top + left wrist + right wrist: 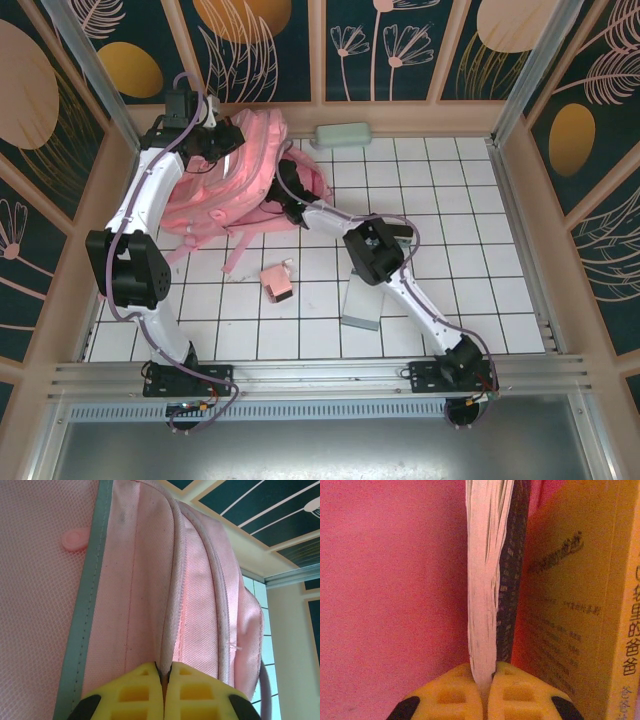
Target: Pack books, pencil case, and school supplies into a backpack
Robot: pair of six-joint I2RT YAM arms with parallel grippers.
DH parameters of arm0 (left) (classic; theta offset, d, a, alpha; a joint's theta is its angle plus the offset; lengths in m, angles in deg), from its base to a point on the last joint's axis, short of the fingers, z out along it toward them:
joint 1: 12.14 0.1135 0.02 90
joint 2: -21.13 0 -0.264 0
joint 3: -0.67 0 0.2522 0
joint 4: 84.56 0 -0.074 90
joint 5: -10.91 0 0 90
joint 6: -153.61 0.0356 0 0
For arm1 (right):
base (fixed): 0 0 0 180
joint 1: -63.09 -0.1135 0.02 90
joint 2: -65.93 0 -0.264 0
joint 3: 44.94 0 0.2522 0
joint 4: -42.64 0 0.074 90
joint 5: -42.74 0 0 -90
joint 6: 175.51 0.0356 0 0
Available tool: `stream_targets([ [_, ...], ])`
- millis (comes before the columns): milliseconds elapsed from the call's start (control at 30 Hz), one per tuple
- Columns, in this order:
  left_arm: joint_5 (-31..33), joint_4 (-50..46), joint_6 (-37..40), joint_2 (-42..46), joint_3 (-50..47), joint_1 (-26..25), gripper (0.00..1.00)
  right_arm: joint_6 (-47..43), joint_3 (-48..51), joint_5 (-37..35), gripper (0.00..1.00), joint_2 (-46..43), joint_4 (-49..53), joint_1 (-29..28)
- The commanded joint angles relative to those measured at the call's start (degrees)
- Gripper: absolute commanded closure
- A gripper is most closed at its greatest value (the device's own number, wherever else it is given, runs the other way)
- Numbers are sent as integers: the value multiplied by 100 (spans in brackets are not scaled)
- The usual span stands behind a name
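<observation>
Far left on the white tiled table (480,250): the left arm, bent up to the top of the backpack (245,170), a big pink heap in the back left corner with straps trailing toward the near side. At its upper edge, the left gripper (162,672), jaws pressed together on a fold of pink fabric beside a zip seam. On the tiles just below the backpack, a little pink box (277,283), apart from it. Next to the right, inside the backpack from its right side, the right gripper (484,672), jaws almost together, pinching the pale page edge of a dark book (482,590). Pink lining on that book's left; on its right, just beside it, a yellow book (575,605) with dark print. Whether the two books touch: cannot tell. Against the back wall, just right of the backpack, a mint-green case (343,135), lying flat. Further right and nearer, a flat grey-blue box (360,310) on the tiles, partly covered by the right arm.
</observation>
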Motion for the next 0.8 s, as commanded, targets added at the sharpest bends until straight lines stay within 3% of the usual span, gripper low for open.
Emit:
stream_targets([
  [0,-405,723,-46,324,74,-46,100,88,-393,87,67,58,210,-68],
  [100,-371,717,-34,268,71,-50,100,-195,54,276,48,-310,326,-18],
  [400,-237,703,54,183,-34,-28,100,-911,1940,284,19,-1859,371,290],
  [767,103,796,293,206,-460,-19,100,-2162,3982,94,21,-3633,1494,688],
])
